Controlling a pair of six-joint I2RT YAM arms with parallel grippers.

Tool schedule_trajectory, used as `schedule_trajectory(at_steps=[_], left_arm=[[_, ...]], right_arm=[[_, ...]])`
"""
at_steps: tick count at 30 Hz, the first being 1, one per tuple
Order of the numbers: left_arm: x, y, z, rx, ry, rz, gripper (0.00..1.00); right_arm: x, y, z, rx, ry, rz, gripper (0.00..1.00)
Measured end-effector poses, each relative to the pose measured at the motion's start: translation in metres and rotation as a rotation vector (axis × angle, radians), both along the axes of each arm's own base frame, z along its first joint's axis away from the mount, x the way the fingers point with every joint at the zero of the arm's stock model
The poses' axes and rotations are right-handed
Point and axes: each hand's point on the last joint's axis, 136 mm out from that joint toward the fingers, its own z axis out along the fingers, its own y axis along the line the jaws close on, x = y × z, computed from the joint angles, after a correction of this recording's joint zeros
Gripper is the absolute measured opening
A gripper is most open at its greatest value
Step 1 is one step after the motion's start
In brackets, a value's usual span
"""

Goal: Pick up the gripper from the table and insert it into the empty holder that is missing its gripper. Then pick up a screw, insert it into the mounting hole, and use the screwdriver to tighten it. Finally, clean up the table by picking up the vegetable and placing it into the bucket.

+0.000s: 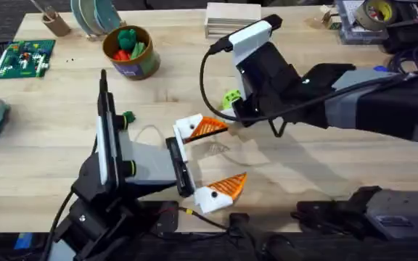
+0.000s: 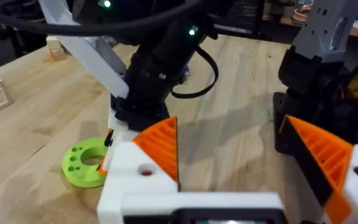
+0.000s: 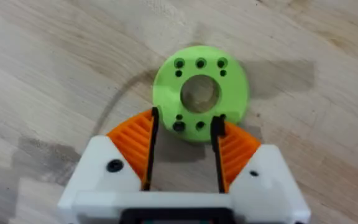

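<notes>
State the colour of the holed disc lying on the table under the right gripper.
Bright green. The holed disc shows best in the right wrist view, just beyond the right gripper.

No text, brand, number or sign can be read; the label on the bucket (image 1: 130,59) stays illegible.

The holed disc (image 3: 201,93) lies flat on the table (image 3: 55,62), just past the tips of the right gripper (image 3: 184,134), whose jaws stand a little apart on each side of the disc's near edge. The left gripper (image 1: 212,161) sits near it, jaws wide apart with bare table between them. The bucket (image 1: 128,52) stands well behind both grippers, with toys (image 1: 128,42) inside it.
</notes>
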Motion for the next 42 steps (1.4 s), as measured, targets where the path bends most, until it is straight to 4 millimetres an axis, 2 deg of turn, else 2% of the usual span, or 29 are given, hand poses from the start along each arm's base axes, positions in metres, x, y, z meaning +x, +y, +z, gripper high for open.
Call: schedule_trajectory(at_steps=[10, 18, 27, 33, 42], left_arm=[[0.000, 0.000, 0.000, 0.000, 0.000, 0.000, 0.992], [0.000, 0.000, 0.000, 0.000, -0.001, 0.000, 0.993], [0.000, 0.000, 0.000, 0.000, 0.000, -0.001, 0.993], [0.000, 0.000, 0.000, 0.000, 0.000, -0.001, 0.993], [0.000, 0.000, 0.000, 0.000, 0.000, -0.001, 0.993]], right_arm=[[0.000, 0.000, 0.000, 0.000, -0.001, 0.001, 0.425], [-0.001, -0.001, 0.000, -0.020, -0.003, 0.023, 0.374], [0.007, -0.017, 0.004, -0.126, -0.046, 0.007, 0.367], [0.009, -0.015, 0.007, -0.123, -0.052, 0.013, 0.363], [-0.001, -0.008, 0.003, -0.088, -0.001, 0.047, 0.362]])
